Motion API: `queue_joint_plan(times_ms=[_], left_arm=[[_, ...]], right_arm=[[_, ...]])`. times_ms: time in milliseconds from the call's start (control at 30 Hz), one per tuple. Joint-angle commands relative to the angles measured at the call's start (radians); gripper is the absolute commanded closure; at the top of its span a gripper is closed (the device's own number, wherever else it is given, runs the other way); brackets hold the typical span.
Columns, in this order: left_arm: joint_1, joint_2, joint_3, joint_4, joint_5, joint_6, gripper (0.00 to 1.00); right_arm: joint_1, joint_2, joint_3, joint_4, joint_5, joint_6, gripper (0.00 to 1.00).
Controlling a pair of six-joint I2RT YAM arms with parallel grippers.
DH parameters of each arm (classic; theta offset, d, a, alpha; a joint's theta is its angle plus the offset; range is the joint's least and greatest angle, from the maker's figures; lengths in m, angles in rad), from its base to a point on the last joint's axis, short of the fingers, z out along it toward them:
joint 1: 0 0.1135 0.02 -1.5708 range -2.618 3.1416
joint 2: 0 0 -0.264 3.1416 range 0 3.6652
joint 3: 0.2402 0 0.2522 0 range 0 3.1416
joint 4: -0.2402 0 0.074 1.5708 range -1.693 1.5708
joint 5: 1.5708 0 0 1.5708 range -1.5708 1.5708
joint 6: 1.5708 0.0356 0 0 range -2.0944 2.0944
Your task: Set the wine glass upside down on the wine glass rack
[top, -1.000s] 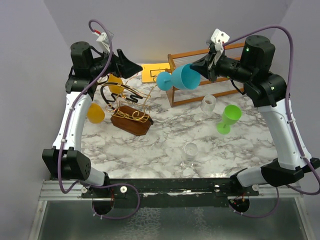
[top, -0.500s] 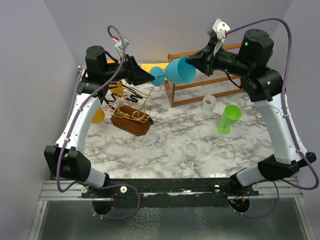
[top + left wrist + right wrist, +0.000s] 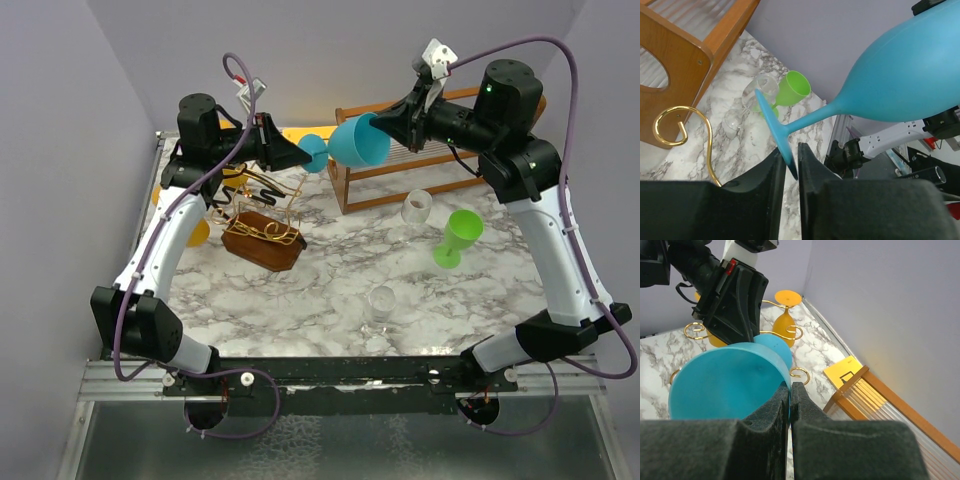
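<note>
The blue wine glass [image 3: 355, 147] hangs on its side in the air above the back of the counter [image 3: 330, 280], bowl toward my right arm and foot toward my left, between the wine glass rack [image 3: 262, 225] and the big wooden frame [image 3: 420, 165]. My right pincer [image 3: 378, 128] is clamped on the bowl's rim, one finger inside and one outside, as my right wrist view shows plainly. My left pincer [image 3: 791, 160] has its fingers drawn to a narrow slot with the edge of the glass's foot standing in it; whether they actually pinch the foot I cannot tell. The rack sits below and just beside my left pincer, its gold wire arms curling up from the dark base, and an orange glass [image 3: 785, 315] hangs upside down in them. Farther right on the counter a green glass [image 3: 458, 236] leans tilted, a clear glass [image 3: 417, 207] near it, and another clear glass [image 3: 381, 303] stands toward the near edge.
</note>
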Motion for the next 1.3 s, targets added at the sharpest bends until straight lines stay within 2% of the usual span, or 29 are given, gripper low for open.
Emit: queue_joint_plan(times_ms=[0,33,67,133,200,233,267,333,400,567,700,833,1033,1267], left_arm=[[-0.007,0.006,-0.008,0.046,0.042,-0.018,0.92],[-0.006,0.007,-0.007,0.047,0.042,-0.018,0.99],[-0.005,0.005,-0.005,0.045,0.038,-0.014,1.00],[-0.003,0.000,0.009,0.006,0.010,0.022,1.00],[0.005,-0.002,0.044,-0.074,-0.048,0.094,1.00],[0.013,-0.003,0.067,-0.114,-0.086,0.132,1.00],[0.025,-0.006,0.090,-0.154,-0.120,0.170,1.00],[0.051,-0.013,0.144,-0.234,-0.195,0.263,1.00],[0.072,-0.021,0.210,-0.321,-0.298,0.363,1.00],[0.075,-0.029,0.356,-0.472,-0.702,0.606,1.00],[0.075,-0.026,0.408,-0.461,-0.982,0.739,1.00],[0.074,-0.012,0.411,-0.366,-1.193,0.859,1.00],[0.058,0.037,0.395,-0.199,-1.378,1.059,1.00],[0.012,0.119,0.371,-0.095,-1.438,1.329,1.00]], right_arm=[[0.006,-0.007,-0.019,0.043,-0.006,0.007,0.99],[0.006,-0.006,-0.021,0.042,-0.005,0.004,0.99],[0.006,-0.004,-0.023,0.038,-0.004,-0.002,0.92],[0.005,-0.010,-0.033,0.035,0.014,-0.013,0.65],[0.005,-0.023,-0.054,0.038,0.047,-0.029,0.46],[0.005,-0.030,-0.064,0.034,0.068,-0.040,0.27],[0.005,-0.036,-0.070,0.029,0.088,-0.055,0.14],[0.005,-0.055,-0.091,0.023,0.134,-0.083,0.04],[0.006,-0.077,-0.120,0.026,0.181,-0.110,0.02],[0.006,-0.124,-0.199,0.038,0.313,-0.176,0.00],[0.006,-0.142,-0.268,0.053,0.373,-0.233,0.00],[0.006,-0.150,-0.334,0.063,0.359,-0.286,0.00],[0.006,-0.179,-0.469,0.078,0.250,-0.322,0.00],[0.006,-0.243,-0.576,0.063,0.105,-0.344,0.00]])
